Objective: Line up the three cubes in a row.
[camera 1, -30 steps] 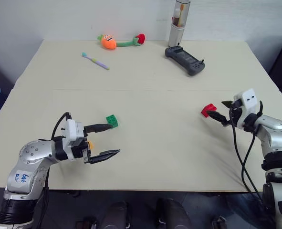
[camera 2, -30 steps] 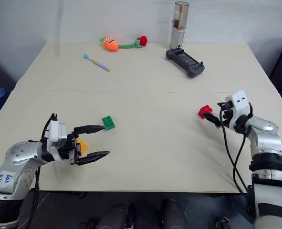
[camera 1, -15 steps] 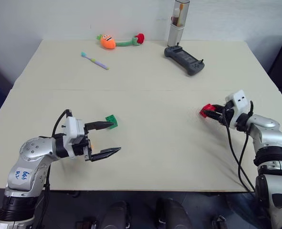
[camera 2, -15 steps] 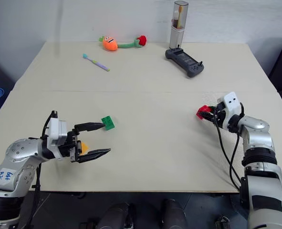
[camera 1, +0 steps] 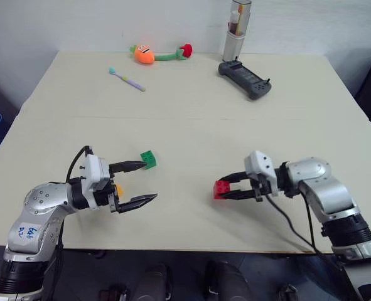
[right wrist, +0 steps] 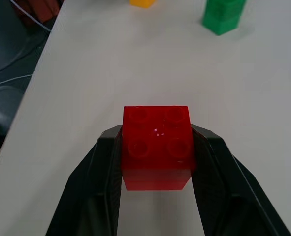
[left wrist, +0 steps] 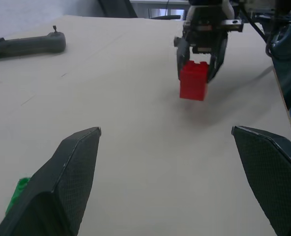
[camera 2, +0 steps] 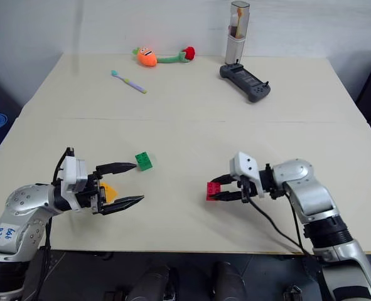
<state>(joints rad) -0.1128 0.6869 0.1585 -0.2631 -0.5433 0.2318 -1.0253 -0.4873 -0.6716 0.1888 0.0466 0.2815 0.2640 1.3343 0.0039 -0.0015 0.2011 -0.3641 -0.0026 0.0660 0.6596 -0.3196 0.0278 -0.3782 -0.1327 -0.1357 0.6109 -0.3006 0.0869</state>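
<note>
The red cube sits clamped between the black fingers of my right gripper, low over the front middle of the table; its studs face the right wrist camera. To its left, the green cube rests on the table just past the upper fingertip of my left gripper. That gripper is open and holds nothing. The yellow-orange cube lies on the table behind the left gripper's fingers, partly hidden by them. In the left wrist view the red cube hangs straight ahead of the spread fingers.
Along the far edge lie a plush carrot, a toothbrush, a dark game controller and a clear upright holder. The table's front edge runs close below both grippers.
My right gripper shut on the red cube and carried it from the right side leftward and nearer, into the front middle. The left arm and the green cube stayed put.
</note>
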